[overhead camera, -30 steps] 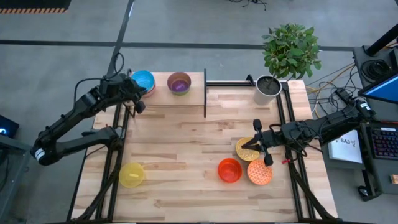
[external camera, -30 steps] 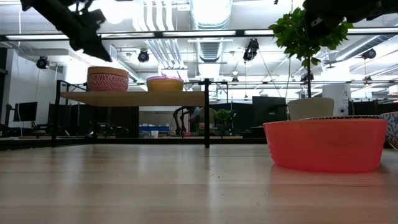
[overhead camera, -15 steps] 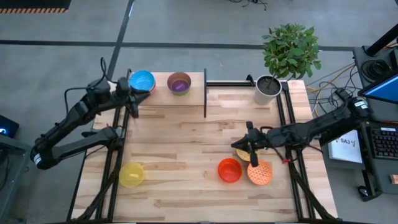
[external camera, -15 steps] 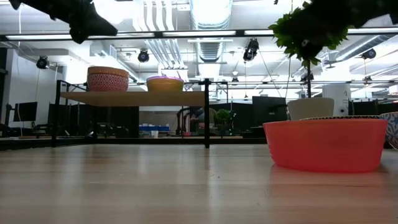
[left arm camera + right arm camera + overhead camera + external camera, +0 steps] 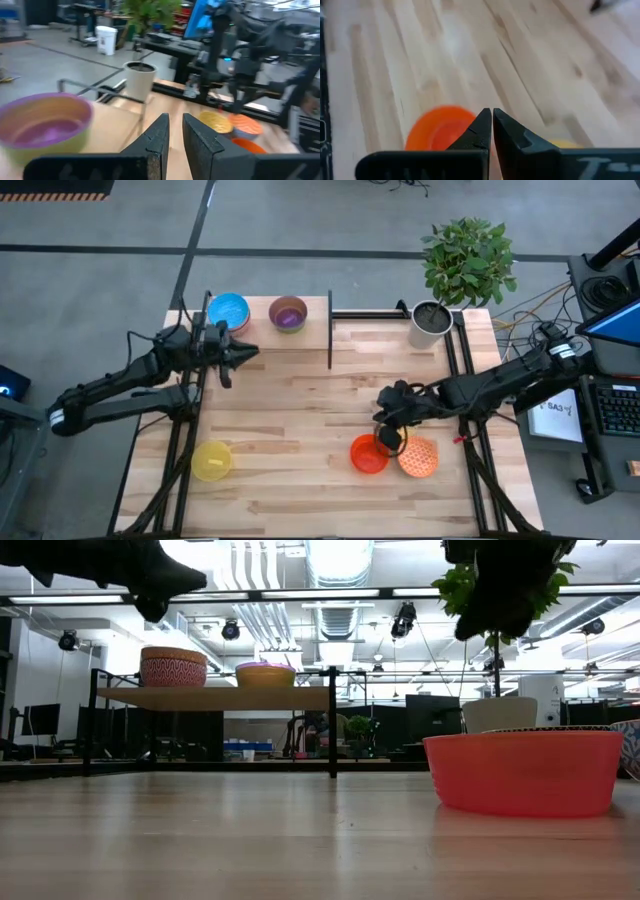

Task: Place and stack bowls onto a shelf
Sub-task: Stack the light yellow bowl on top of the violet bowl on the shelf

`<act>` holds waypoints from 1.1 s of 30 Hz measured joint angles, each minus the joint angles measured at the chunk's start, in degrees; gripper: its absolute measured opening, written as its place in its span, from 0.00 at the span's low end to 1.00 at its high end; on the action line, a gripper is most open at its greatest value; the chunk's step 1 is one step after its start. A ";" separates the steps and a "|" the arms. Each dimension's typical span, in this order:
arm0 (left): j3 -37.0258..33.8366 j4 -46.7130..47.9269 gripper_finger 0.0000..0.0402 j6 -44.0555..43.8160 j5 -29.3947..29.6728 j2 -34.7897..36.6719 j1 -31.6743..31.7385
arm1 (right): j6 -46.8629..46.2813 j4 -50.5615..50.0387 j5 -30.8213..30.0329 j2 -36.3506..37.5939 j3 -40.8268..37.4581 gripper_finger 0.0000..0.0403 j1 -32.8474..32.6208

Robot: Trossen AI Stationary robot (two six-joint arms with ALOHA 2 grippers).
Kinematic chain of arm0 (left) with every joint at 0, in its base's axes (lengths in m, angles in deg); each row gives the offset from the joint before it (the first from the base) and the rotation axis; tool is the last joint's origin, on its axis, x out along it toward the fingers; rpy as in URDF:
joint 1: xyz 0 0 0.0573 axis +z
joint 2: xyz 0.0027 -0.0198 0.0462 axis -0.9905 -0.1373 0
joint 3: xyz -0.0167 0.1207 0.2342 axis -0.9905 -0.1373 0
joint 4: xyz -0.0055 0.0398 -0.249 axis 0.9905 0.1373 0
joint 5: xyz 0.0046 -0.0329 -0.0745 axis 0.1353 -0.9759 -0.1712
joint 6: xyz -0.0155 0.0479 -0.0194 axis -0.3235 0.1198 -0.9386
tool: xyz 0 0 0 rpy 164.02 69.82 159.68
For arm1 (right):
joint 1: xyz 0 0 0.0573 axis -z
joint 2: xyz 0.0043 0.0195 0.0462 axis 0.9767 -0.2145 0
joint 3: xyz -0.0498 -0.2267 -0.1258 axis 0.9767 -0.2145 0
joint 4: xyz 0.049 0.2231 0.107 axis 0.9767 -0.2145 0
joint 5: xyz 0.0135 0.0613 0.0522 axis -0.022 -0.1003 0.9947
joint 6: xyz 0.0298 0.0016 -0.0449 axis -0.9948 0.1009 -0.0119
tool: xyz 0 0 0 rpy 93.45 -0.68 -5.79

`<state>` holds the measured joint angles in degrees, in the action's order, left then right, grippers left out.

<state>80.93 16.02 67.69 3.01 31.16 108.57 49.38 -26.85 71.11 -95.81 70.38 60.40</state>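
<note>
My right gripper (image 5: 388, 438), jaws shut and empty, hangs behind the red bowl (image 5: 368, 453). I'd open it, drop one finger inside the rim and pinch the wall, keeping clear of the speckled bowls (image 5: 418, 457) just to its right. My left gripper (image 5: 243, 351), jaws nearly closed on nothing, waits just in front of the shelf (image 5: 262, 330), where blue (image 5: 229, 309) and purple (image 5: 288, 313) bowls sit. A yellow bowl (image 5: 211, 460) sits near-left. The table (image 5: 300, 400) is pale wood; a lit workshop lies behind.
</note>
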 joint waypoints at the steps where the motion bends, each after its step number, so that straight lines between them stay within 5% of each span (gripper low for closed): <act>1: -0.04 -0.37 0.09 -0.12 0.04 -0.20 -1.19 | -1.27 -2.44 0.89 -0.83 1.36 0.02 0.00; 6: 0.48 -0.95 0.09 -4.10 0.18 -2.56 -7.27 | -2.90 -10.85 4.82 -4.42 5.92 0.02 0.00; 16: 4.03 6.59 0.09 -12.17 3.15 -14.07 -23.20 | 1.04 -11.55 5.18 -7.99 8.49 0.02 0.00; 26: 19.09 37.50 0.09 -12.15 9.64 -27.69 -29.62 | 4.48 -11.53 5.20 -9.93 8.47 0.02 0.00; 33: 23.17 55.47 0.09 -19.62 4.56 -34.41 -33.18 | 5.33 -11.54 5.19 -10.44 8.40 0.02 0.00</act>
<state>104.10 71.49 48.07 7.57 -3.25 75.39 54.71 -38.39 76.31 -106.25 78.77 60.40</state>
